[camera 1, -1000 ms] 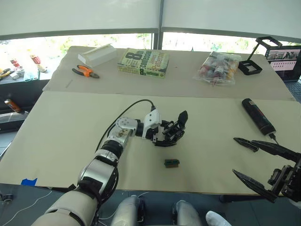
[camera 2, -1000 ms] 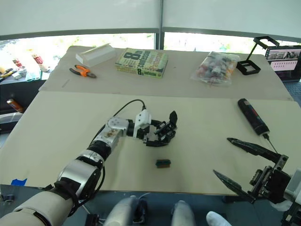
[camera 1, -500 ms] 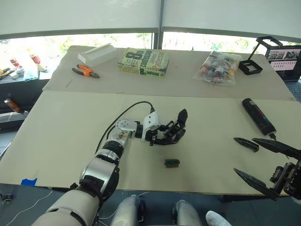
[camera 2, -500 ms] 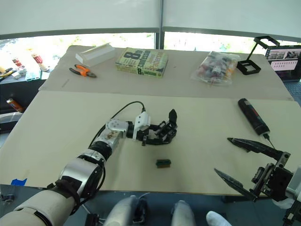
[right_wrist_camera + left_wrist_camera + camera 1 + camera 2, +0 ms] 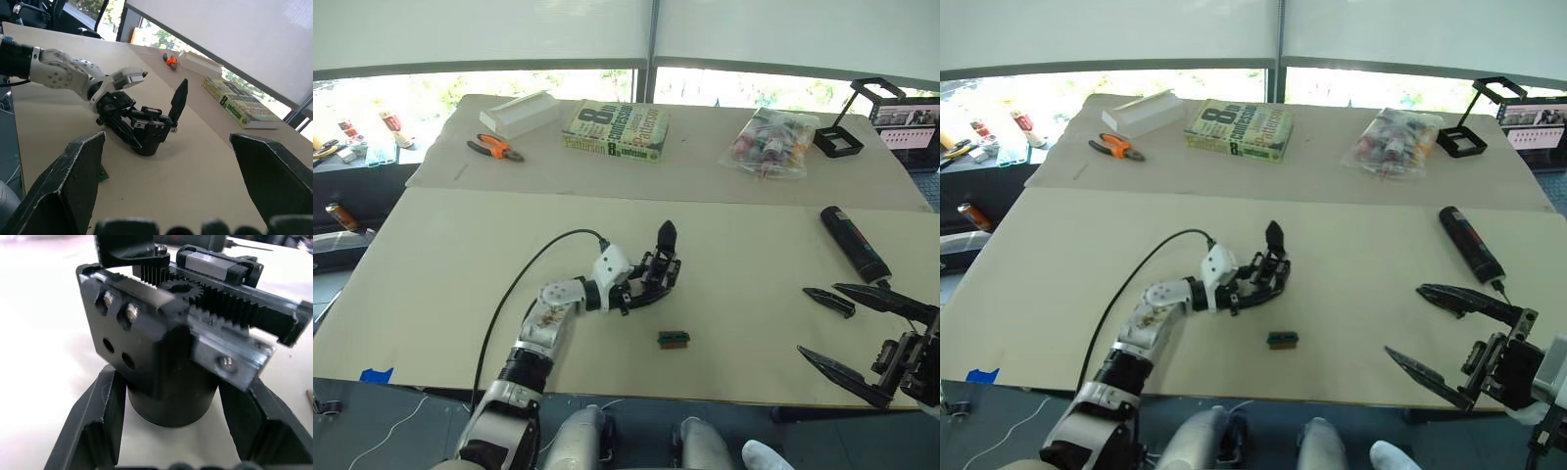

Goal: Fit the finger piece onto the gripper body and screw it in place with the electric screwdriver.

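The gripper body (image 5: 653,273), a chunky black block with gear racks (image 5: 230,303), stands mid-table with its one pointed finger (image 5: 666,238) sticking up. My left gripper (image 5: 634,292) is shut on its round base, one finger on each side. The finger piece (image 5: 828,301), a small flat black blade, lies on the table at the right. My right gripper (image 5: 819,318) hangs open just beside it, holding nothing. The electric screwdriver (image 5: 852,243), a thick black cylinder with a thin bit, lies behind them near the right edge.
A tiny green block (image 5: 673,339) lies just in front of the gripper body. At the back lie orange-handled pliers (image 5: 494,149), a white box (image 5: 519,113), a book (image 5: 615,129), a plastic bag (image 5: 771,142) and a black stand (image 5: 847,127).
My left arm has drawn back a little with the gripper body, whose finger now points more upright. The right gripper has barely shifted.
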{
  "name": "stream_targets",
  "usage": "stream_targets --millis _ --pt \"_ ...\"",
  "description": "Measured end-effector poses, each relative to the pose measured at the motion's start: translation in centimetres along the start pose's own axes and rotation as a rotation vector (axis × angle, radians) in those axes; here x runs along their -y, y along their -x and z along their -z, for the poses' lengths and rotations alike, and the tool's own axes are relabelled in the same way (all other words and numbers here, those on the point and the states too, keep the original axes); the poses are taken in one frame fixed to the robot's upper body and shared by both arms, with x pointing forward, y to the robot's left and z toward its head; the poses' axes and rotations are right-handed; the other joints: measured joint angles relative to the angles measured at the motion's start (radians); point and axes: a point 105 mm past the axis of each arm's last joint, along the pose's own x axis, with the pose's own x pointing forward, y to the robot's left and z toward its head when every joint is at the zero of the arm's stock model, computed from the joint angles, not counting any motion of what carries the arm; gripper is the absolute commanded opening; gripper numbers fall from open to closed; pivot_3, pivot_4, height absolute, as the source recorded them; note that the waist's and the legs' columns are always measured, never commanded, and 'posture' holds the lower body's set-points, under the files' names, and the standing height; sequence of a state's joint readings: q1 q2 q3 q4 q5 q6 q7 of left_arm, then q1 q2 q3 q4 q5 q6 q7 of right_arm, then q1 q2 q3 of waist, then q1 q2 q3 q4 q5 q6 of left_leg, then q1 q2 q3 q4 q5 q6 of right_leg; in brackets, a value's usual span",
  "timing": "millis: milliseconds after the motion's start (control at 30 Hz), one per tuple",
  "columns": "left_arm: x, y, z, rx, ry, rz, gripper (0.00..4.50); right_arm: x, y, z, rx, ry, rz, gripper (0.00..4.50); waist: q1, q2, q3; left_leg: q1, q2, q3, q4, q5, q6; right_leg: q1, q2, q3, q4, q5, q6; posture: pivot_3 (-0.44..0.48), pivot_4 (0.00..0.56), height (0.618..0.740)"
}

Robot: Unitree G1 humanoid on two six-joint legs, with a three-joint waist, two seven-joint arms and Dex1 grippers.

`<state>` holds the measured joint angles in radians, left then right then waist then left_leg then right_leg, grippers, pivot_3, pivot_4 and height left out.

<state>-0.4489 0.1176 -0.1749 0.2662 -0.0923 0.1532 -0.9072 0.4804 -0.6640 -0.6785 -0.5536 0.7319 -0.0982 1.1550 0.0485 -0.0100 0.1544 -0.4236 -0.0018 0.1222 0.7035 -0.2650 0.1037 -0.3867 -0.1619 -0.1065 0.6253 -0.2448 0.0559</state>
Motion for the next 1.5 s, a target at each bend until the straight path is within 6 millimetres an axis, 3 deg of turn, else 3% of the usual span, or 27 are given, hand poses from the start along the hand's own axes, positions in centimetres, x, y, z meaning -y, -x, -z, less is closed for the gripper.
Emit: stream_targets --millis 233,667,800,833,967,1133,1267,1400,1500 --pt "1.1 -1.7 -0.1 -0.046 -0.021 -0.037 2.27 0.0 -0.4 0.0 0.013 -0.007 -0.006 4.50 -0.007 0.000 0.000 0.000 0.000 0.000 -0.001 0.000 0.000 -0.001 0.001 0.000 0.000 0.000 0.000 0.000 0.150 0.740" --pt "1.5 -0.7 0.5 -0.058 -0.083 -0.055 2.27 -0.3 -0.4 0.3 0.008 -0.031 -0.001 4.50 -0.008 0.002 -0.001 0.002 0.001 0.000 -0.001 0.000 -0.001 0.000 0.000 0.001 0.000 0.000 0.000 0.000 0.150 0.740" --pt "1.4 -0.2 1.0 -0.078 -0.062 -0.032 4.24 -0.2 -0.5 0.2 0.012 -0.028 0.003 4.50 -0.011 0.003 -0.002 0.002 0.001 0.000 -0.001 0.000 -0.001 0.000 0.001 0.001 0.000 0.000 0.000 0.000 0.150 0.740" --pt "1.3 0.0 1.0 -0.078 -0.058 -0.025 4.45 -0.1 -0.5 0.3 0.010 -0.032 0.003 4.50 -0.010 0.003 -0.002 0.002 0.001 0.000 -0.001 0.000 -0.001 0.000 0.001 0.001 0.000 0.000 0.000 0.000 0.150 0.740" --pt "1.0 0.7 1.1 -0.088 -0.059 -0.014 4.45 0.0 -0.6 0.4 -0.019 -0.091 -0.027 4.50 -0.010 0.004 -0.002 0.002 0.001 0.000 -0.001 0.000 -0.001 0.000 0.000 0.001 0.000 0.000 0.000 0.000 0.150 0.740" --pt "-0.7 3.8 0.9 -0.099 -0.042 -0.005 4.45 1.4 0.4 1.3 -0.171 -0.180 -0.092 4.50 -0.011 0.004 -0.002 0.002 0.001 0.001 -0.001 0.000 -0.001 0.000 0.000 0.001 0.000 0.000 0.000 0.000 0.150 0.740" --pt "-2.1 8.2 -0.4 -0.102 -0.023 0.085 4.45 4.9 2.0 3.8 -0.441 -0.208 -0.089 4.50 -0.014 0.004 -0.002 0.002 0.001 0.001 -0.001 0.000 -0.001 -0.001 0.000 0.001 0.000 -0.001 -0.001 0.000 0.150 0.740" --pt "-2.4 11.5 -3.6 -0.037 -0.015 0.212 4.45 9.2 2.7 7.6 -0.739 -0.167 -0.058 4.50 -0.023 0.005 -0.001 0.002 0.000 0.000 -0.001 0.000 -0.001 -0.004 -0.001 -0.001 -0.001 -0.001 -0.001 0.000 0.150 0.740" --pt "-1.8 12.1 -6.3 0.038 -0.077 0.297 4.45 10.5 2.4 10.0 -0.827 -0.182 -0.073 4.50 -0.027 0.006 -0.001 0.001 0.000 0.000 -0.001 0.000 -0.001 -0.001 -0.002 -0.002 -0.001 -0.002 0.000 0.000 0.150 0.740"
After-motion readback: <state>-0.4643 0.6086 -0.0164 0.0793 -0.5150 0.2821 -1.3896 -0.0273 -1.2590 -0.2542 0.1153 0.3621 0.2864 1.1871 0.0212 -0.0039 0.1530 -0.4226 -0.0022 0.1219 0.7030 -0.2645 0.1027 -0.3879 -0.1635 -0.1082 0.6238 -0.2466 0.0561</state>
